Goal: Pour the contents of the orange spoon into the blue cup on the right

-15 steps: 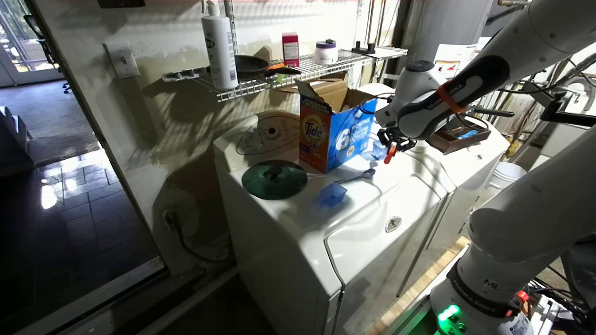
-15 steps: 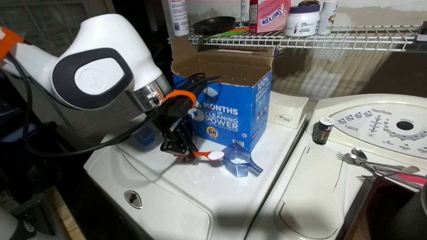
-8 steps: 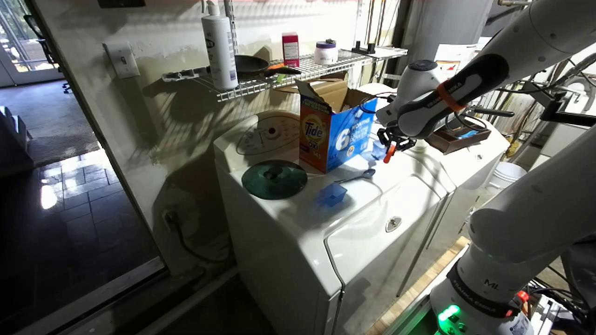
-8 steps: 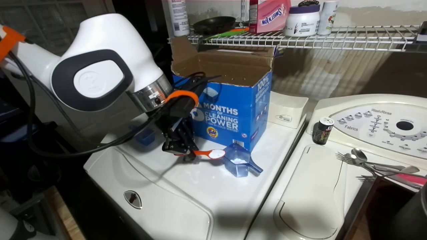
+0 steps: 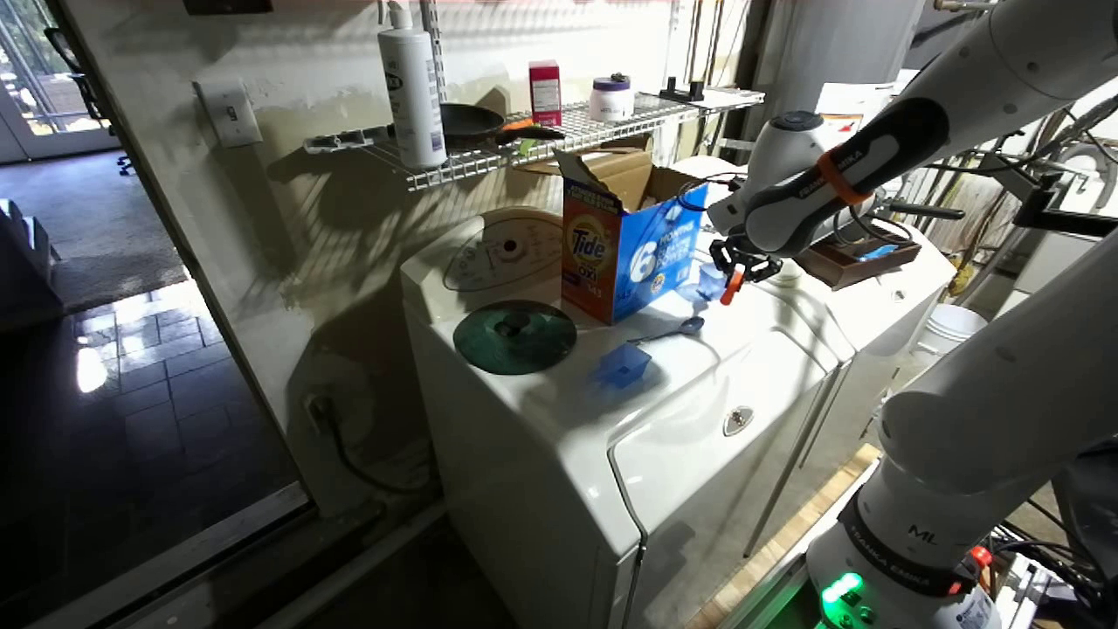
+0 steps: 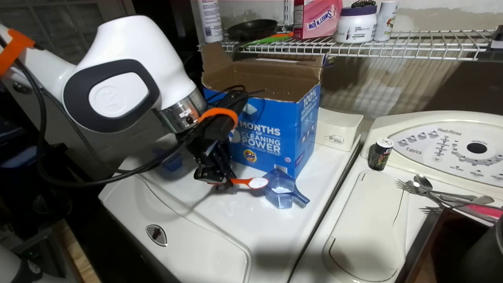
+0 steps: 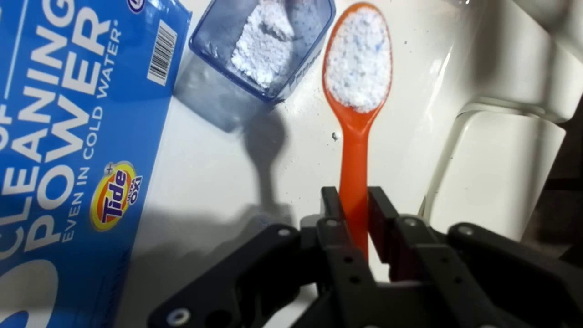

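Note:
My gripper (image 7: 350,198) is shut on the handle of the orange spoon (image 7: 354,155) in the wrist view. The spoon is about level, and its bowl is full of white powder. The blue cup (image 7: 216,34) holds white powder and sits just left of the spoon's bowl in the wrist view. In an exterior view, the spoon (image 6: 239,181) points at the blue cup (image 6: 281,200), and its bowl tip overlaps the cup's near rim. I cannot tell whether they touch. In an exterior view, the spoon (image 5: 732,286) hangs from the gripper (image 5: 742,271) beside the cup (image 5: 709,286).
The Tide box (image 6: 271,133) stands open directly behind the cup. A second blue cup (image 5: 623,364), a dark spoon-like item (image 5: 668,332) and a green lid (image 5: 514,339) lie on the white machine top (image 6: 220,212). Cutlery (image 6: 436,192) and a small can (image 6: 380,154) are farther right.
My gripper and the spoon have moved slightly to the right, toward the blue cup, in an exterior view. The powder is still in the spoon. The cup has not moved.

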You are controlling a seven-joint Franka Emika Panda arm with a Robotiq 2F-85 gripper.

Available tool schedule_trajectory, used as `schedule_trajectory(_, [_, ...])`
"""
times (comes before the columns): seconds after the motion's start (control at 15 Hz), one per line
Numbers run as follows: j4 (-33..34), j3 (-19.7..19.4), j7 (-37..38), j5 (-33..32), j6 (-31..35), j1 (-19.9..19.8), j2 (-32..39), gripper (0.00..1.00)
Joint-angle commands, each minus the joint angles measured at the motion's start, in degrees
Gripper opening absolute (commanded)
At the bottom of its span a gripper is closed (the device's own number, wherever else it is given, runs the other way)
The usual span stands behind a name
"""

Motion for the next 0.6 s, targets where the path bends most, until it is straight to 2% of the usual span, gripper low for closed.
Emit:
schedule_trajectory(0.0, [2.14, -1.01, -4.91, 4.14, 0.97, 1.15, 1.74, 0.05])
schedule_trajectory(0.27, [3.13, -1.57, -9.53, 7.92, 0.71, 1.82, 1.8, 0.05])
schedule_trajectory(0.53, [4.29, -3.61, -18.04, 16.35, -0.17, 4.19, 1.8, 0.05])
